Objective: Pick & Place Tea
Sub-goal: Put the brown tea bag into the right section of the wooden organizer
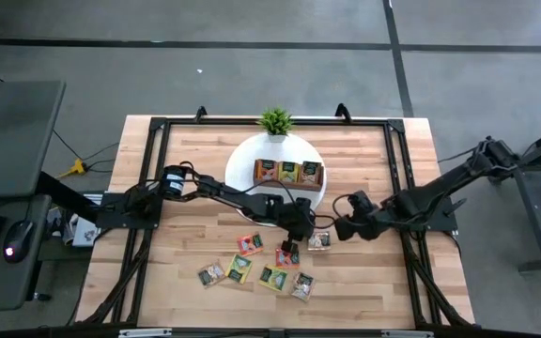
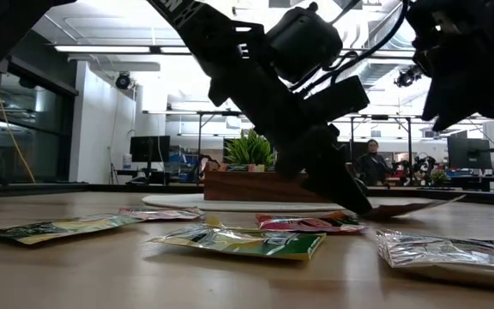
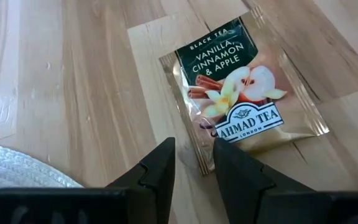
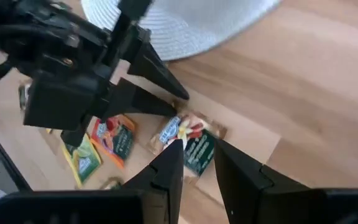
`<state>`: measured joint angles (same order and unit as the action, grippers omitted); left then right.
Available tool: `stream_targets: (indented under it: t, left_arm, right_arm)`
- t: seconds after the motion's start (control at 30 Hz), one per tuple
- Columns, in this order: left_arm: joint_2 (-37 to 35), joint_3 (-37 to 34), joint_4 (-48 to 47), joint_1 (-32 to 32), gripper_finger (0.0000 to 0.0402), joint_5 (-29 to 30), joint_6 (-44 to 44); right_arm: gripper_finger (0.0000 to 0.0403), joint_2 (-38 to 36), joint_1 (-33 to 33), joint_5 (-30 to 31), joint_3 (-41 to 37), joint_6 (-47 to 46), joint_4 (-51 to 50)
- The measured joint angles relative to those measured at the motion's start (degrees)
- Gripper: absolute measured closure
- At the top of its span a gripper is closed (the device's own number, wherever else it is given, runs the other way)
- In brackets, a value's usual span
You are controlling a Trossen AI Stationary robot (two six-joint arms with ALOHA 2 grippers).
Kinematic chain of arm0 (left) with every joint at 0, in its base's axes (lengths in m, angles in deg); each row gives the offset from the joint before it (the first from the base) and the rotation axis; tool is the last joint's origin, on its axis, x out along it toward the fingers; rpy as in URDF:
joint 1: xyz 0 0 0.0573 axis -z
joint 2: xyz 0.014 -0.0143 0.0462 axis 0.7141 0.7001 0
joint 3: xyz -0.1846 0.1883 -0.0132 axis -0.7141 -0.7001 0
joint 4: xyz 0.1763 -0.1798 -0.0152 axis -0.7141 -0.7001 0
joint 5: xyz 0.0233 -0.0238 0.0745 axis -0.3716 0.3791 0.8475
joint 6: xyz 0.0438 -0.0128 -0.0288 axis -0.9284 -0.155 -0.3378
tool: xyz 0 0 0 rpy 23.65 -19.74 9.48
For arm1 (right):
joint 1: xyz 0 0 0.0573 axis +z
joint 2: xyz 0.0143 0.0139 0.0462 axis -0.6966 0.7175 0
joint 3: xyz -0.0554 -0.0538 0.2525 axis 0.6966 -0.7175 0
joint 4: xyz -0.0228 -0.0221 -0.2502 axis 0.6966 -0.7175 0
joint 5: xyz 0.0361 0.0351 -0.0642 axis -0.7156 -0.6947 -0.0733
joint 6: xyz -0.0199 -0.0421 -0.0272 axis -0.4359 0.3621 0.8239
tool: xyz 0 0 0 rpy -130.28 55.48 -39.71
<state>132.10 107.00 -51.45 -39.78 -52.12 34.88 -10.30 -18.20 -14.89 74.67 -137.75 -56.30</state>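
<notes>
A tea sachet labelled vanilla, cinnamon and apple lies on the wooden table near the white round mat; it also shows in the high view. My left gripper reaches in from the left and is part open at the sachet's corner. My right gripper hovers just right of the sachet with its fingers close together, touching nothing. Several other sachets lie flat nearer the table's front edge. The brown tray sits on the mat with sachets in its compartments. My left gripper has the sachet's corner between its two fingers. The fingers come slanting down from the table's far-left side. The sachet stays low and nearly flat at the table top; I cannot tell whether it is lifted clear.
A small green potted plant stands at the far edge behind the mat. A black frame runs round the table top. The two grippers are very close to each other. Bare wood lies to the right and left of the sachets.
</notes>
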Motion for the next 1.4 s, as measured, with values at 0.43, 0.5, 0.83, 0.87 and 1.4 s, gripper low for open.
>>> stream_targets:
  t: [0.43, 0.5, 0.83, 0.87, 1.4]
  left_arm:
    - [0.2, -0.1, -0.3, -0.9, 0.0291, 1.2, -0.2]
    - [0.2, -0.1, -0.3, -0.9, 0.0291, 1.2, -0.3]
    - [0.2, -0.2, -0.3, -0.9, 0.0291, 1.3, -0.3]
    - [0.2, -0.2, -0.3, -0.9, 0.0291, 1.3, -0.3]
    - [0.2, -0.2, -0.3, -0.9, 0.0291, 1.2, -0.2]
  right_arm:
    - [0.0228, 13.8, 3.8, -5.0, 0.0, -13.0, 9.0]
    - [0.0211, 15.1, 3.8, -4.7, 0.0, -13.0, 11.3]
    - [0.0186, 20.9, 3.7, -5.4, 0.0, -14.6, 13.7]
    - [0.0186, 21.3, 3.7, -5.0, 0.0, -14.6, 13.9]
    - [0.0250, 25.1, 1.8, -4.8, 0.0, -14.2, 18.5]
